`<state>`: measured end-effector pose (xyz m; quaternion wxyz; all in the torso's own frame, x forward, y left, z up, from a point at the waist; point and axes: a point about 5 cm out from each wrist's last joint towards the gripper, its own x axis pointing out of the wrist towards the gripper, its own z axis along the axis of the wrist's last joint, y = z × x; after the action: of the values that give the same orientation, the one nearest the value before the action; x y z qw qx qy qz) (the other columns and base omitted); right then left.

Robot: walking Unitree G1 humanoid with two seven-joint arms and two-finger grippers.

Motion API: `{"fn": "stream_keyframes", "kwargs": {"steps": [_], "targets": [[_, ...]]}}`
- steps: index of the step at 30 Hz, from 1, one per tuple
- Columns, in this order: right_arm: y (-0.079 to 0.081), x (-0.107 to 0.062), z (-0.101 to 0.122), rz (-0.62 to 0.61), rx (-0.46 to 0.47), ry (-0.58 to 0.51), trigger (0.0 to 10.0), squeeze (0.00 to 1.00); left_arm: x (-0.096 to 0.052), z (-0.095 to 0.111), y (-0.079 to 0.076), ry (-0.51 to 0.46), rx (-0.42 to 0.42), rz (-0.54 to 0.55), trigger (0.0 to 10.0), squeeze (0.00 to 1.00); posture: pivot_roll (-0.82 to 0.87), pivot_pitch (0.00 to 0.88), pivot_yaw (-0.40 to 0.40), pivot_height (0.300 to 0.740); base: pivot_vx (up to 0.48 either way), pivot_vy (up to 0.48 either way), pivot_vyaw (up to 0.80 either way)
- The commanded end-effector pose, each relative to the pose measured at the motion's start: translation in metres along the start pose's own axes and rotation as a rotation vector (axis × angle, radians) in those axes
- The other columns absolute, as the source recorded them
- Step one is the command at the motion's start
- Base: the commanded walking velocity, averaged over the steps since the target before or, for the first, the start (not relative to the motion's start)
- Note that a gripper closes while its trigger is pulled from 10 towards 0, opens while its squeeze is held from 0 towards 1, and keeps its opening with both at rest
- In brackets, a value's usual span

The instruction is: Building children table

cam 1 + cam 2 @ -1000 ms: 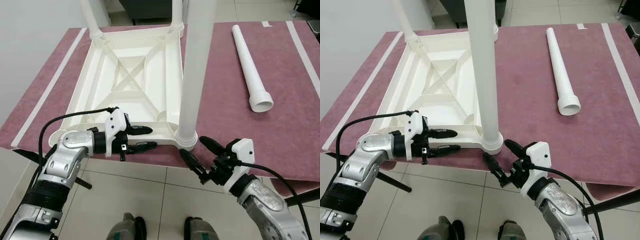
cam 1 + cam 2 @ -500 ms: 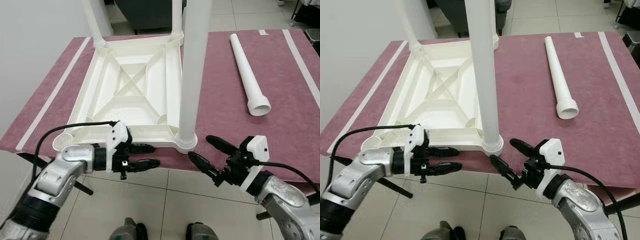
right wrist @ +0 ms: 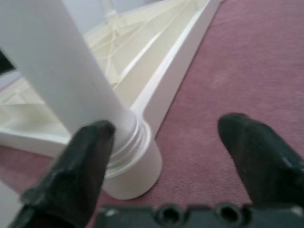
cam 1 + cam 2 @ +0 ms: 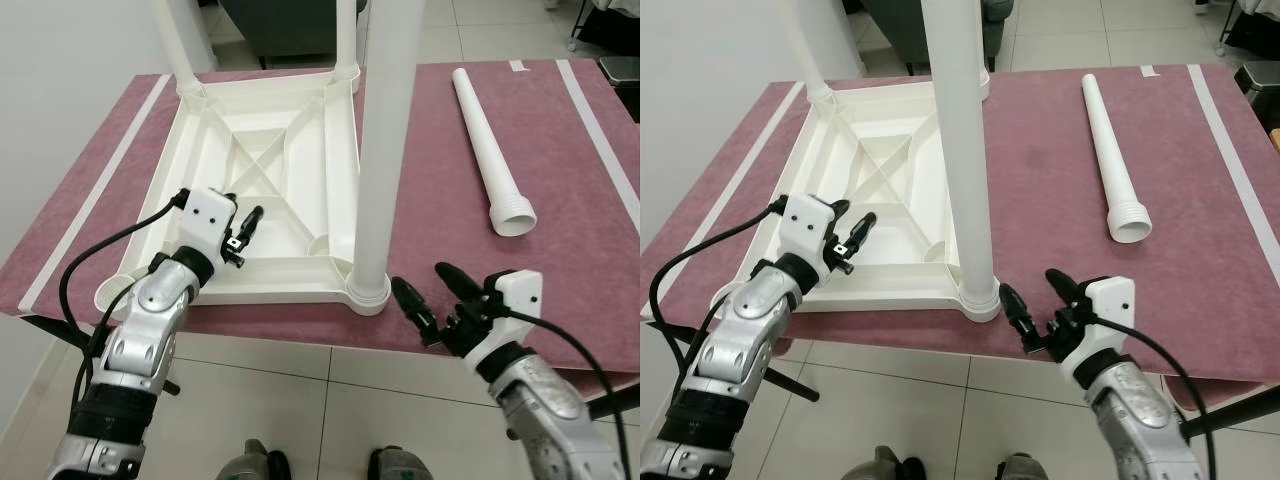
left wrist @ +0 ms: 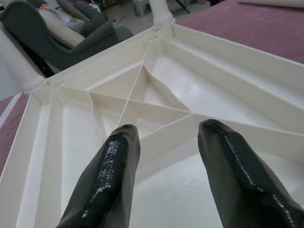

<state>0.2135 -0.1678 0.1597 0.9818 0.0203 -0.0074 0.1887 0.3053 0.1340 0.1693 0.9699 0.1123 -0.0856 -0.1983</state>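
- Left eye view: left tool (image 4: pixel 246 228) gapes over the upturned white tabletop (image 4: pixel 270 190); right tool (image 4: pixel 428 296) gapes beside the screwed-in leg (image 4: pixel 382 150)
- loose leg (image 4: pixel 492 150) lies on the maroon surface (image 4: pixel 560 240)

The upturned children's tabletop (image 4: pixel 270 190) is cream-white plastic with a criss-cross pattern of ribs on its underside. The legs screwed into it (image 4: pixel 385 150) are a paler, plain white, as is the loose leg (image 4: pixel 490 150) lying to the right of the tabletop. The table (image 4: pixel 560 250) that carries them has a dusky maroon-pink covering, with pale off-white stripes (image 4: pixel 90 200) running along it on both sides of the tabletop. The floor (image 4: pixel 300 400) below is light beige tile with thin grey grout lines. Both arms are silver. The left gripper (image 4: pixel 245 225) and the right gripper (image 4: pixel 430 295) have glossy black fingers on white housings, with black cables. Beyond the tabletop, an armchair (image 5: pixel 71 38) is dark grey with a beige cushion.
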Motion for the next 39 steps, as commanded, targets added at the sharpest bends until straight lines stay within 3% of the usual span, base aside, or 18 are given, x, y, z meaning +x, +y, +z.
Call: {"fn": "stream_keyframes", "kwargs": {"steps": [1, 5, 8, 10, 12, 13, 14, 15, 16, 21, 24, 28, 31, 33, 34, 36, 39], "targets": [[0.008, 0.003, -0.004, -0.005, 0.004, -0.001, 10.0, 0.0, -0.003, -0.003, -0.001, 0.02, 0.005, 0.007, 10.0, 0.0, -0.12, 0.089, 0.147, 0.74, 0.0, 0.0, 0.0], [0.012, 0.01, 0.001, -0.05, -0.007, -0.041, 10.0, 0.0, 0.0, -0.008, -0.006, 0.039, -0.02, -0.023, 10.0, 0.0, -0.12, 0.08, 0.144, 0.74, 0.0, 0.0, 0.0], [0.004, 0.019, 0.01, -0.196, -0.064, -0.109, 10.0, 0.0, 0.004, -0.014, -0.011, 0.064, -0.038, -0.082, 10.0, 0.0, -0.13, 0.054, 0.14, 0.74, 0.0, 0.0, 0.0], [0.006, 0.02, 0.01, -0.188, -0.06, -0.114, 10.0, 0.0, 0.005, -0.015, -0.011, 0.066, -0.036, -0.075, 10.0, 0.0, -0.13, 0.053, 0.14, 0.74, 0.0, 0.0, 0.0], [0.019, 0.02, 0.012, -0.064, -0.082, -0.109, 10.0, 0.0, 0.006, -0.015, -0.01, 0.067, -0.027, -0.057, 10.0, 0.0, -0.13, 0.047, 0.145, 0.74, 0.0, 0.0, 0.0], [0.019, 0.02, 0.012, -0.064, -0.082, -0.109, 10.0, 0.0, 0.006, -0.015, -0.01, 0.067, -0.027, -0.057, 10.0, 0.0, -0.13, 0.047, 0.145, 0.74, 0.0, 0.0, 0.0], [0.026, 0.016, 0.012, 0.031, -0.102, -0.085, 10.0, 0.0, 0.007, -0.014, -0.01, 0.065, -0.025, -0.053, 10.0, 0.0, -0.13, 0.047, 0.148, 0.74, 0.0, 0.0, 0.0], [0.026, 0.016, 0.012, 0.031, -0.102, -0.085, 10.0, 0.0, 0.007, -0.014, -0.01, 0.065, -0.025, -0.053, 10.0, 0.0, -0.13, 0.047, 0.148, 0.74, 0.0, 0.0, 0.0], [0.029, 0.007, 0.011, 0.13, -0.153, -0.041, 10.0, 0.0, 0.008, -0.013, -0.009, 0.061, -0.022, -0.053, 10.0, 0.0, -0.13, 0.047, 0.151, 0.74, 0.0, 0.0, 0.0], [0.031, -0.001, 0.009, 0.196, -0.192, -0.005, 10.0, 0.0, 0.009, -0.012, -0.009, 0.058, -0.02, -0.053, 10.0, 0.0, -0.14, 0.05, 0.153, 0.74, 0.0, 0.0, 0.0], [0.02, -0.02, 0.002, 0.296, -0.303, 0.113, 10.0, 0.0, 0.013, -0.01, -0.007, 0.049, -0.01, -0.054, 10.0, 0.0, -0.15, 0.065, 0.156, 0.74, 0.0, 0.0, 0.0], [0.02, -0.02, 0.002, 0.296, -0.303, 0.113, 10.0, 0.0, 0.013, -0.01, -0.007, 0.049, -0.01, -0.054, 10.0, 0.0, -0.15, 0.065, 0.156, 0.74, 0.0, 0.0, 0.0], [0.019, -0.008, 0.001, 0.242, -0.346, 0.105, 10.0, 0.0, 0.017, -0.01, -0.004, 0.051, 0.01, -0.059, 10.0, 0.0, -0.15, 0.085, 0.152, 0.74, 0.0, 0.0, 0.0], [0.027, 0.017, 0.001, 0.117, -0.333, 0.053, 10.0, 0.0, 0.019, -0.015, 0.004, 0.081, 0.047, -0.102, 10.0, 0.0, -0.13, 0.093, 0.145, 0.74, 0.0, 0.0, 0.0], [0.027, 0.017, 0.001, 0.117, -0.333, 0.053, 10.0, 0.0, 0.019, -0.015, 0.004, 0.081, 0.047, -0.102, 10.0, 0.0, -0.13, 0.093, 0.145, 0.74, 0.0, 0.0, 0.0], [0.042, 0.033, 0.004, 0.099, -0.278, 0.019, 10.0, 0.0, 0.022, -0.017, 0.03, 0.145, 0.106, -0.16, 10.0, 0.0, -0.13, 0.103, 0.141, 0.74, 0.0, 0.0, 0.0], [0.05, 0.035, 0.004, 0.127, -0.265, 0.016, 10.0, 0.0, 0.025, -0.017, 0.041, 0.181, 0.147, -0.205, 10.0, 0.0, -0.12, 0.112, 0.139, 0.74, 0.0, 0.0, 0.0]]}}
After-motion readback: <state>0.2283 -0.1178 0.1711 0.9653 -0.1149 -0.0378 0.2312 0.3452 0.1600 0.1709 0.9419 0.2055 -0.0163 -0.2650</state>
